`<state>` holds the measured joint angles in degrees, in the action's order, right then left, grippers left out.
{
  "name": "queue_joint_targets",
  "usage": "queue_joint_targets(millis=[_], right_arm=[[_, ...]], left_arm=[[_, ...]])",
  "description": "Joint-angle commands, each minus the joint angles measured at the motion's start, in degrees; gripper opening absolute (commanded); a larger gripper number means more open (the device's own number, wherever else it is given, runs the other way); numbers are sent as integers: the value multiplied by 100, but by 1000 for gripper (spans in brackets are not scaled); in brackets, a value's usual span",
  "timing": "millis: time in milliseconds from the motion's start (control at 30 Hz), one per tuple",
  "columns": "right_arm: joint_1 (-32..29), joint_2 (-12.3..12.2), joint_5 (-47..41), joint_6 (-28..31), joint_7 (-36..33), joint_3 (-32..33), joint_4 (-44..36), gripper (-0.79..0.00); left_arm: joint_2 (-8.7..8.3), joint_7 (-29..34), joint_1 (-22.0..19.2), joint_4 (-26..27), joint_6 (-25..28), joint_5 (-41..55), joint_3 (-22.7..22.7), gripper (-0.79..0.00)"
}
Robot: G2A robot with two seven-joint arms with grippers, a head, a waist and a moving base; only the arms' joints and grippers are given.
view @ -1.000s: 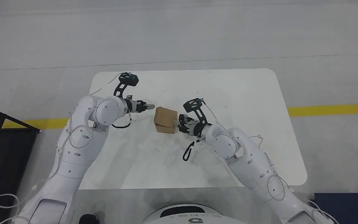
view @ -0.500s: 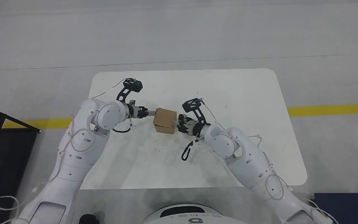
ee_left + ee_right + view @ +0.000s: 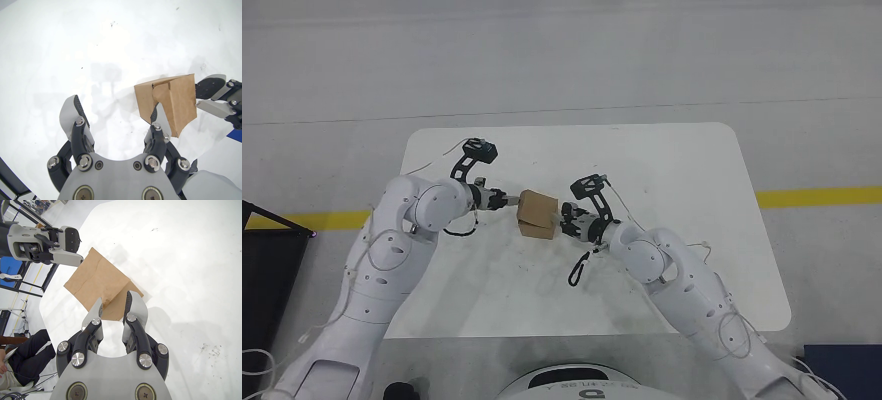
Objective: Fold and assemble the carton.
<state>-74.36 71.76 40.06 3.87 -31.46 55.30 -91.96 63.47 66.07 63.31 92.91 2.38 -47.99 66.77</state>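
Carton (image 3: 538, 213) sits mid-worktop (image 3: 662, 170), right fingers (image 3: 132, 306) part open against its edge; left fingers (image 3: 160, 117), spread, have swung in, 1 tip now touching its side, ready to press a flap

A white round-cornered counter (image 3: 672, 160) stands on pale grey floor (image 3: 562, 50); a yellow floor stripe (image 3: 822, 197) lies well beyond the right pincer (image 3: 563, 222).

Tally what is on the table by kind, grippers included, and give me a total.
Brown carton: 1
Grippers: 2, the left gripper with jaws apart and the right gripper with jaws on the carton's edge
Total: 3
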Motion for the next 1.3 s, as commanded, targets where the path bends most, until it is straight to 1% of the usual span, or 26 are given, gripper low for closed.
queue_joint_targets(millis=[0,600,700,800,933,1067,1267], right_arm=[[-1,1,1,-2,-1,0,-1,-499],[80,23,-23,110,-149,-71,79,-511],[82,27,-67,146,-149,-75,79,-496],[47,30,-340,200,-95,-3,94,-493],[60,39,-1088,241,-182,190,293,-483],[156,52,-1246,221,-279,188,413,-486],[224,64,-1255,198,-351,128,477,-486]], left_arm=[[2,-4,-3,8,4,-7,-31,-99],[33,-20,-114,-53,-17,-13,-272,-172],[33,-45,-127,-48,-33,16,-257,-179],[25,-64,-129,-56,-62,2,-216,-179],[16,-78,-123,-55,-70,10,-181,-182],[19,-96,-122,-34,-64,32,-206,-191],[38,-121,-158,-58,-81,47,-311,-215]])
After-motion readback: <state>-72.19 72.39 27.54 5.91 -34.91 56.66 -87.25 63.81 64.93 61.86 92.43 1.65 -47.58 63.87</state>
